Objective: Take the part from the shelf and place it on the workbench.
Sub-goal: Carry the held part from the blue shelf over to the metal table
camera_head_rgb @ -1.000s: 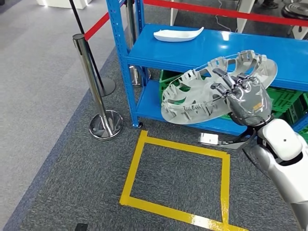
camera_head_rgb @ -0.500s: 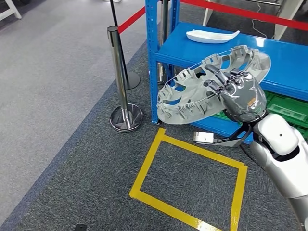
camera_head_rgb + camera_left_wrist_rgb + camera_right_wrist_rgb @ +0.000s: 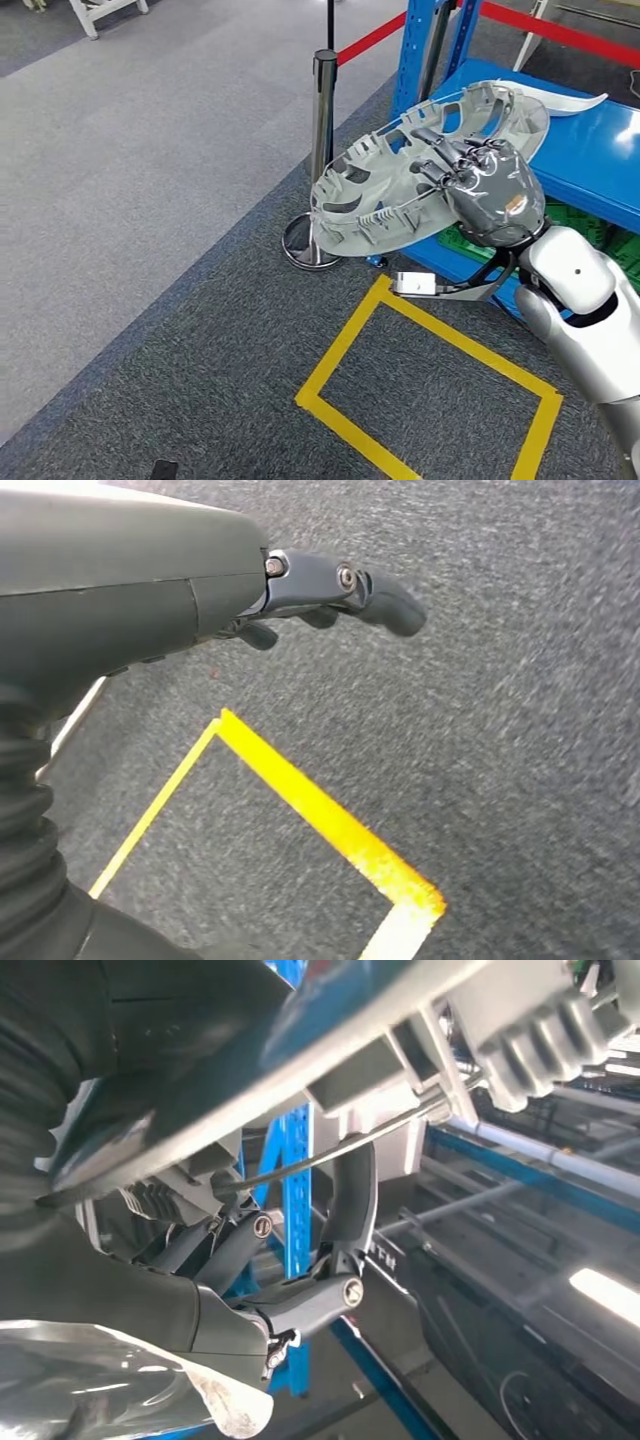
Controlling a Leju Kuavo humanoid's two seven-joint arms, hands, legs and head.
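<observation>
Grey part (image 3: 377,195) | gripped by right robot hand (image 3: 483,190) | held above carpet (image 3: 151,300)

Open carpet (image 3: 151,200) leftward; stanchion (image 3: 323,110) and shelf (image 3: 589,140) stand close ahead.

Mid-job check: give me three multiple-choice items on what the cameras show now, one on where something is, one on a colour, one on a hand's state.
1. Where is the white curved part?
A. on the blue shelf
B. on the carpet
C. in the left hand

2. What colour is the tape square on the floor?
A. red
B. yellow
C. white

3. What is the right hand doing?
A. hanging empty
B. resting on the shelf
C. holding the grey part

Key: 1 A, the white curved part lies on the blue shelf. 2 B, the tape square is yellow. 3 C, the right hand grips the grey part clear of the shelf.
</observation>
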